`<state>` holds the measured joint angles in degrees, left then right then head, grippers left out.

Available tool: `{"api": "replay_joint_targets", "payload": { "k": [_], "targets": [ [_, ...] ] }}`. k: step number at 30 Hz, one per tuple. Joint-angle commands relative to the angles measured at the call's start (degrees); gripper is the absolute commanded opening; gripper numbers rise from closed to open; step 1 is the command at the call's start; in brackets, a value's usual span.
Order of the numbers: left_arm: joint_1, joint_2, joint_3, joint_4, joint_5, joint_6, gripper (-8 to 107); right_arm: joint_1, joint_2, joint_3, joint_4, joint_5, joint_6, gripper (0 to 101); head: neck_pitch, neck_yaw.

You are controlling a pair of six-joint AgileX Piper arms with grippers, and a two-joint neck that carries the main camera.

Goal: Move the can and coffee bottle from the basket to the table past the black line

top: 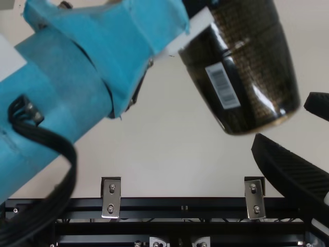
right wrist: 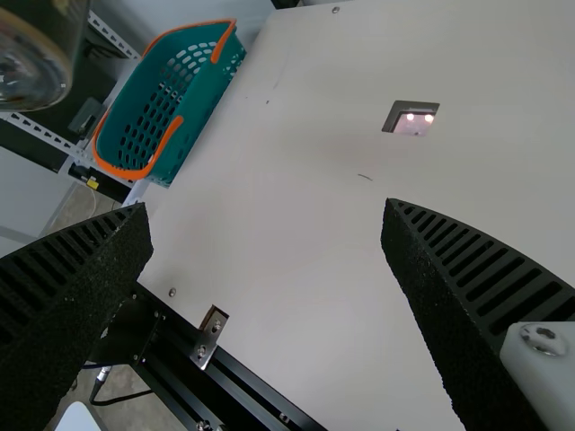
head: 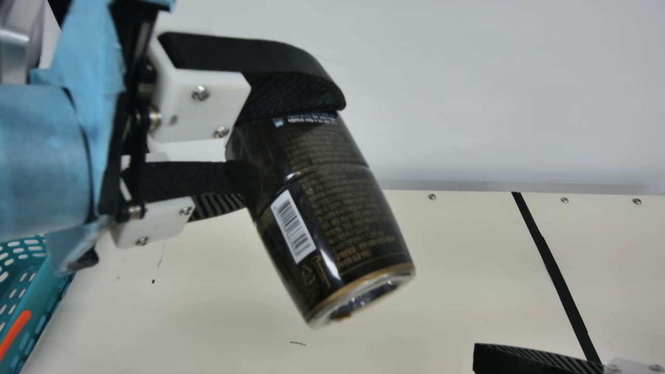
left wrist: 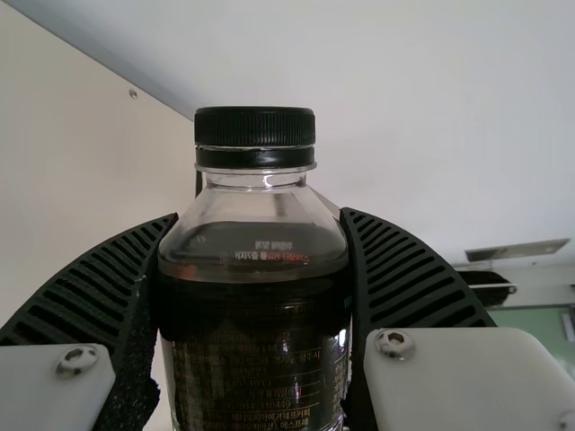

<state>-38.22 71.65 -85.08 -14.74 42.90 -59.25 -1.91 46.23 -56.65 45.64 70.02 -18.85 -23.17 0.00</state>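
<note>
The coffee bottle [head: 332,218] had a black cap [left wrist: 255,130] and dark drink [left wrist: 256,244] inside. It leaned in the left pincer [head: 278,150], above the desk [head: 457,249].

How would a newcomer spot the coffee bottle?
Find the black line on the cream table. Left of it in the main view, the left gripper clamps a tilted dark bottle above the table. Black cap, clear shoulder and white barcode set it apart from the teal basket.

1. Gleaming glossy and smooth on the coffee bottle [head: 330,213], main view's centre.
2. Looking like matt, creased cloth on the blue wrap [head: 41,156], main view's left.
3. Looking like plastic on the basket [right wrist: 203,118], right wrist view's upper left.
4. Glinting metallic on the bracket [top: 111,197], top view's lower left.
</note>
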Motion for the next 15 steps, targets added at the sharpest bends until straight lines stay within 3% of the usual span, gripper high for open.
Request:
{"api": "replay_joint_targets", "payload": {
  "k": [1,7,15],
  "targets": [
    [0.49,-0.19,-0.11,-3.23,0.19,1.52,10,0.0,0.0,0.0,0.0,0.0,0.0,101,-1.77,-0.38],
    [1.42,-1.29,-0.57,-4.43,0.16,3.81,10,0.0,0.0,0.0,0.0,0.0,0.0,101,-1.77,-0.38],
    [-1.65,-2.49,-2.65,1.0,-1.5,3.18,10,0.0,0.0,0.0,0.0,0.0,0.0,101,-1.77,-0.38]
  ]
}}
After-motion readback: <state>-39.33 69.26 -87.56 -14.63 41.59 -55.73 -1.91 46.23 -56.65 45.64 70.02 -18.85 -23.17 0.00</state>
